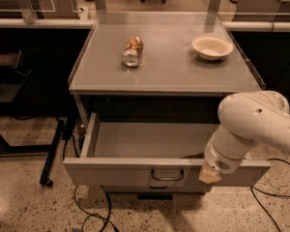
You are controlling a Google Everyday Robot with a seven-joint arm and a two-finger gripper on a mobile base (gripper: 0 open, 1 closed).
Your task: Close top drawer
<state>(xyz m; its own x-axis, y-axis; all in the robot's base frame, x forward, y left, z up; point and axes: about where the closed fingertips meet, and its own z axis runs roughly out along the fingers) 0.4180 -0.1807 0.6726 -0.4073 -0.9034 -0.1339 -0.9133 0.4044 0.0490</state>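
Gripper sits low at the right, at the end of the white arm, right at the front panel of the top drawer. Only a tan tip shows against the panel, so whether it is released or clenched cannot be told, and contact with the panel is not certain either.

Top drawer is pulled well out from under the table, with its grey inside floor in view. The dark wire handle is at the panel's centre, just left of the gripper and apart from it. The arm covers the drawer's right front part, and the panel's right end sticks out past the arm.

On the table, a crushed can lies on its side left of centre. Its label is too blurred to read. A pale bowl stands upright toward the right rear, well apart from the can. The table has a low raised rim along its sides and back.

Speckled floor is open in front of the drawer. Dark cables trail below the panel, and another runs at far right. A black stand leg slants at the left, near the drawer's left side.
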